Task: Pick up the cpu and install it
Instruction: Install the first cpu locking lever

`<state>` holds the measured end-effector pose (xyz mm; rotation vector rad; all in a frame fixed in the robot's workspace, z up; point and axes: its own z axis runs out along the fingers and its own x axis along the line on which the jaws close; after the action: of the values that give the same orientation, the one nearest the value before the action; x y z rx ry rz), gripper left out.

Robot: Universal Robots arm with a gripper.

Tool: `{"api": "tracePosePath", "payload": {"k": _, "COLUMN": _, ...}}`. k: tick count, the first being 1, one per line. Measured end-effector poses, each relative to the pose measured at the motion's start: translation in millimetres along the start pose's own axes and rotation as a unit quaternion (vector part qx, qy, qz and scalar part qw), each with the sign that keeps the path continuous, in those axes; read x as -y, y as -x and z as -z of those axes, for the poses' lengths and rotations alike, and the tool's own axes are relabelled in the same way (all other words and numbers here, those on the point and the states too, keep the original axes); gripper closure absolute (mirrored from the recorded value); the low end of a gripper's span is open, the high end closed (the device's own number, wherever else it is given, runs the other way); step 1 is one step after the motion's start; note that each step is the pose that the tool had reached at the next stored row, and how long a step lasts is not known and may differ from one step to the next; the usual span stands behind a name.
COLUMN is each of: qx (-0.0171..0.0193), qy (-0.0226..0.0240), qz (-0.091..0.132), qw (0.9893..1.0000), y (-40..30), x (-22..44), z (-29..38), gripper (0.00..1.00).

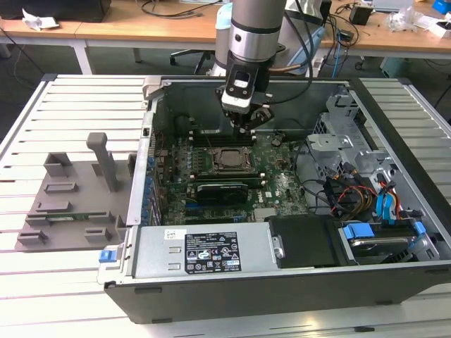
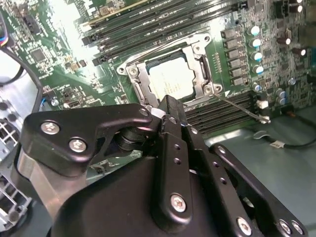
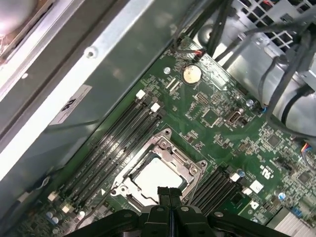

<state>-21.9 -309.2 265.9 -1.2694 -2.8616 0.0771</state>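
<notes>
Black gripper (image 1: 248,125) hangs over the green motherboard (image 1: 285,184) inside the open dark-grey metal computer case (image 1: 282,290). In both wrist views its fingers (image 3: 169,196) are pressed together with nothing between them. The small flat square silvery-grey cpu (image 3: 157,175) sits in the silver metal socket frame (image 3: 167,143), right under the fingertips. They don't touch it.
</notes>
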Motion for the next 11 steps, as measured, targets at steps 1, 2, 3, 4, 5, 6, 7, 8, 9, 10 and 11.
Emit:
{"api": "tracePosePath", "payload": {"k": 1, "qx": 0.0003, "qy": 0.0, "qz": 0.006, "qw": 1.0, "y": 0.0, "x": 0.0, "z": 0.0, "gripper": 0.89}}
{"api": "tracePosePath", "payload": {"k": 2, "qx": 0.0007, "qy": 0.0001, "qz": 0.014, "qw": 0.9999, "y": 0.0, "x": 0.0, "z": 0.0, "gripper": 0.89}}
{"api": "tracePosePath", "payload": {"k": 3, "qx": 0.001, "qy": 0.0002, "qz": 0.02, "qw": 0.9998, "y": 0.0, "x": 0.0, "z": 0.0, "gripper": 0.89}}
{"api": "tracePosePath", "payload": {"k": 4, "qx": 0.0014, "qy": 0.0003, "qz": 0.028, "qw": 0.9996, "y": 0.0, "x": 0.0, "z": 0.0, "gripper": 0.89}}
{"api": "tracePosePath", "payload": {"k": 5, "qx": 0.0018, "qy": 0.0003, "qz": 0.036, "qw": 0.9993, "y": 0.0, "x": 0.0, "z": 0.0, "gripper": 0.89}}
{"api": "tracePosePath", "payload": {"k": 6, "qx": 0.0023, "qy": 0.0005, "qz": 0.047, "qw": 0.9989, "y": 0.0, "x": 0.0, "z": 0.0, "gripper": 0.89}}
{"api": "tracePosePath", "payload": {"k": 7, "qx": 0.0026, "qy": 0.0005, "qz": 0.052, "qw": 0.9986, "y": 0.0, "x": 0.0, "z": 0.0, "gripper": 0.89}}
{"api": "tracePosePath", "payload": {"k": 8, "qx": 0.0029, "qy": 0.0006, "qz": 0.058, "qw": 0.9983, "y": 0.0, "x": 0.0, "z": 0.0, "gripper": 0.89}}
{"api": "tracePosePath", "payload": {"k": 9, "qx": 0.0032, "qy": 0.0006, "qz": 0.065, "qw": 0.9979, "y": 0.0, "x": 0.0, "z": 0.0, "gripper": 0.89}}
{"api": "tracePosePath", "payload": {"k": 10, "qx": 0.0035, "qy": 0.0007, "qz": 0.07, "qw": 0.9975, "y": 0.0, "x": 0.0, "z": 0.0, "gripper": 0.89}}
{"api": "tracePosePath", "payload": {"k": 11, "qx": 0.0037, "qy": 0.0008, "qz": 0.075, "qw": 0.9972, "y": 0.0, "x": 0.0, "z": 0.0, "gripper": 0.89}}
